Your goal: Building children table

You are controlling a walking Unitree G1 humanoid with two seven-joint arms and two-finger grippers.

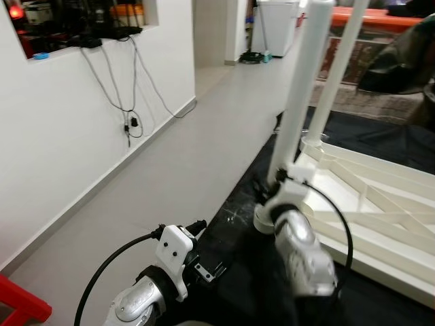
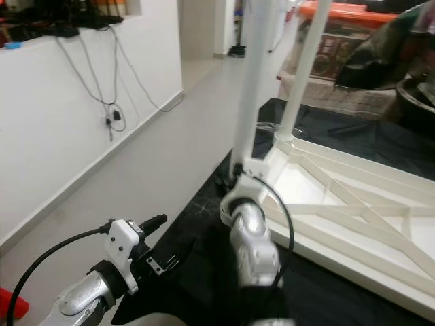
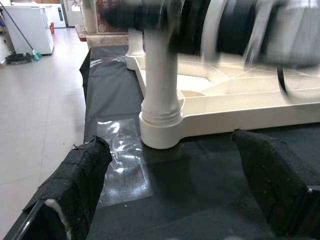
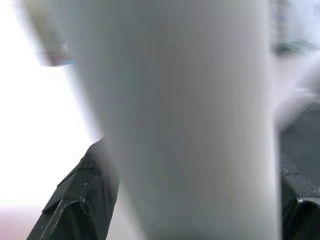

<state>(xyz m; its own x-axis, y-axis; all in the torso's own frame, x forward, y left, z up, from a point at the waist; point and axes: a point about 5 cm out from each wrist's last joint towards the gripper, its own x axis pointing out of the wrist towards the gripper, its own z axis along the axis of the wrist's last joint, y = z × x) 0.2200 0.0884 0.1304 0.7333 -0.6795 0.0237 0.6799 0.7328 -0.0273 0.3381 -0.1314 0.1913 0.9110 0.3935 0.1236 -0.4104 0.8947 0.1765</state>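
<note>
Closed on the near upright leg [image 1: 302,88], the right gripper [image 1: 275,182] holds it in the upturned tabletop [image 1: 380,224] on the black mat [image 1: 238,224], while the left gripper [image 3: 175,185], fingers spread, hovers low beside that corner.

Table leg [image 4: 175,120] blurred, top cropped

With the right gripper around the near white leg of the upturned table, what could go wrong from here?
1. The right gripper holds the near leg low down; the long leg above could lever sideways and strain its socket.
2. The tabletop lies on a smooth black sheet, so a push might slide it.
3. The left gripper is open and holds nothing, so nothing steadies the tabletop.
</note>
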